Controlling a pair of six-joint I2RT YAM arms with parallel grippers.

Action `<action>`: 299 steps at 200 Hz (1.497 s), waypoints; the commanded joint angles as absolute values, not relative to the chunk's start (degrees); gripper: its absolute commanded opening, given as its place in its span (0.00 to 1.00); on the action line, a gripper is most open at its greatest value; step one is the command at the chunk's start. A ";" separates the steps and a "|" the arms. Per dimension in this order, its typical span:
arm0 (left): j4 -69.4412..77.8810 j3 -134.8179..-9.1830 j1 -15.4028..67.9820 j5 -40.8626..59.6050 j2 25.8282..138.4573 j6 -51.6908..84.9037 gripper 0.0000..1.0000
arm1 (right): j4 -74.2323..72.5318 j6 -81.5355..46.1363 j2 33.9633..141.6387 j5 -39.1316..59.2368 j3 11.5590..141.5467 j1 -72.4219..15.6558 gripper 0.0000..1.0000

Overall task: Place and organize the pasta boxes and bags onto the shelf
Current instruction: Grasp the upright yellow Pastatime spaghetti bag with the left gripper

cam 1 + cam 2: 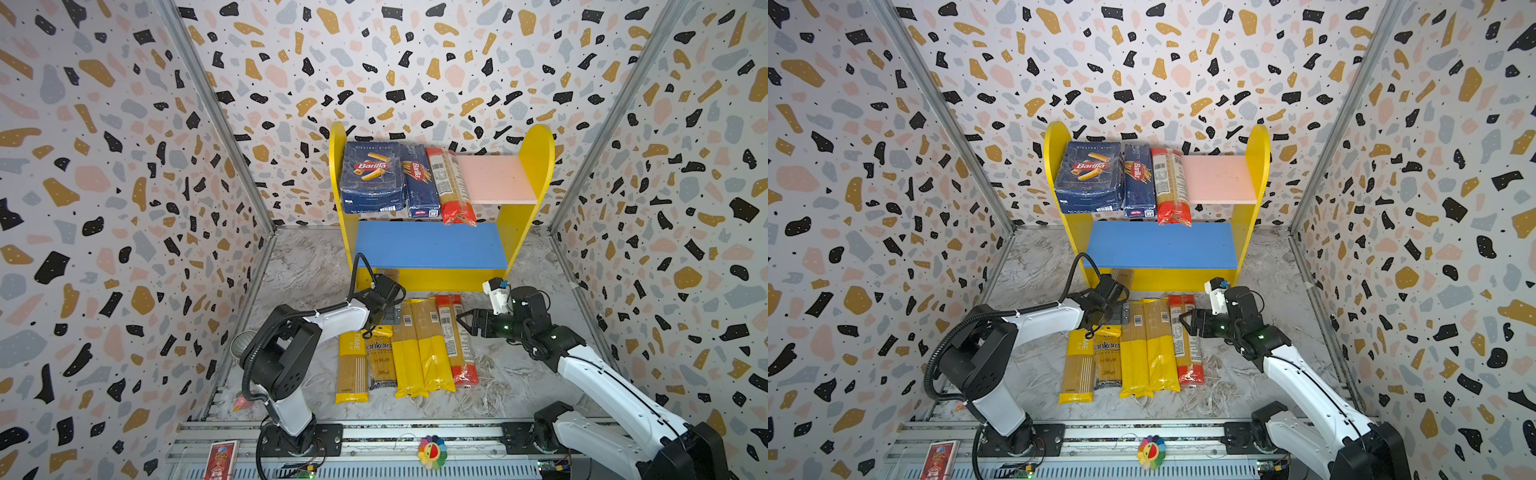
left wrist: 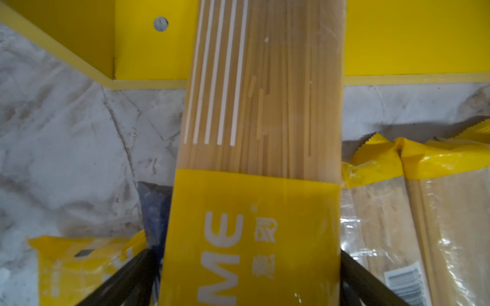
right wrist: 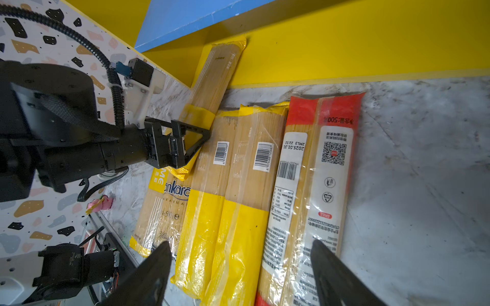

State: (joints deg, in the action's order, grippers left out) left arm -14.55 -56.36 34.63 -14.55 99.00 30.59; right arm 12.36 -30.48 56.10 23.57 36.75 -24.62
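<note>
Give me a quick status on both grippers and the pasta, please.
Left gripper open, straddling PASTATIME bag. Right gripper open, empty, over red-ended bag. Straddled bag's far end butts shelf base.

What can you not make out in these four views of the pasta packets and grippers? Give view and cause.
1. Whether the left gripper touches the clear yellow-banded spaghetti packet: left wrist view, packet edges hide the contact.
2. Far end of the dark blue "ankara" bag: both top views, under that gripper and packet.
3. The silvery round container: a top view, mostly behind the left arm.
</note>
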 commanded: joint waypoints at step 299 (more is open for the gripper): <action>-15.85 -45.53 36.74 -1.99 72.85 31.77 0.00 | 16.02 -31.97 49.05 28.02 36.12 -22.41 0.81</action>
State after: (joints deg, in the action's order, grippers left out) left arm -18.92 -43.53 36.47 -3.01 77.69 32.34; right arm 15.00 -31.07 50.06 27.66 35.94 -22.59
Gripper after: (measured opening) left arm 0.490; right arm 0.815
